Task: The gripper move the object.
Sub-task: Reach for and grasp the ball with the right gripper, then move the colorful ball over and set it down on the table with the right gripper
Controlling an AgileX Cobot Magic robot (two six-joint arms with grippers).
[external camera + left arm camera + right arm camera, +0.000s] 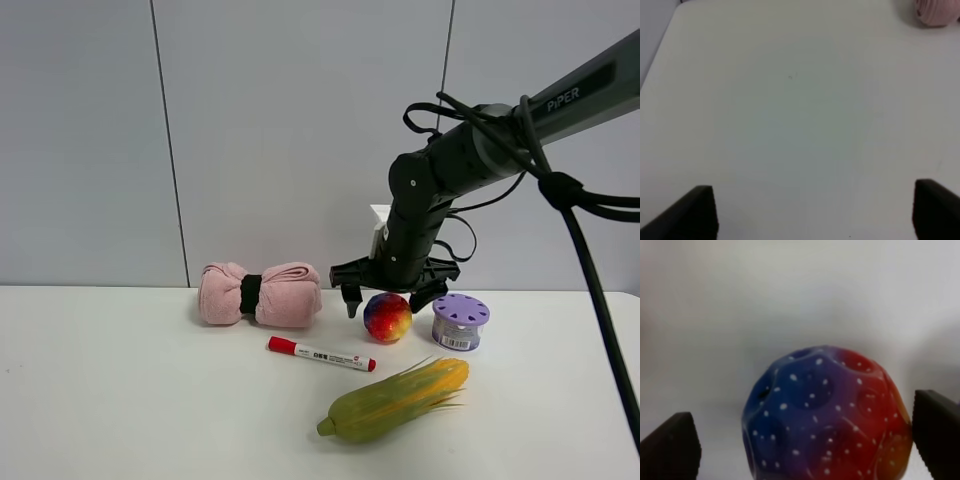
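- The right gripper (385, 300) hangs low over the far side of the table. Its two black fingers are spread wide, straddling the ball from above and pinching nothing.
- In the right wrist view, one finger (670, 450) stands clear of the ball's blue side. The other sits close against the red side, and I cannot tell whether it touches.
- The ball (388, 317) rests on the white table (100, 400), right of the middle and toward the far edge. It is round, pitted with dimples and dotted white, with blue and purple running into red and yellow.
- My judgement on handling: it looks like light foam or rubber with a little give, and not fragile. Being round, it would likely roll off if one finger reached it first. The dimples should give the pads some bite.
- I would take hold across its widest girth, with the fingers on opposite sides level with its centre, closing evenly. A grip set too high could squeeze it out downward.
- A purple-lidded container (460, 320) stands just to the right of the ball, near the finger on that side, so there is little room there.
- To the left of the ball lies a rolled pink towel (260, 295) with a black band.
- Nearer to me lies a red marker (320, 355), and nearer again a green-yellow corn cob (395, 400).
- The left gripper (815, 212) does not show in the high view. Its own wrist view shows its fingers wide apart over the white tabletop, holding nothing.
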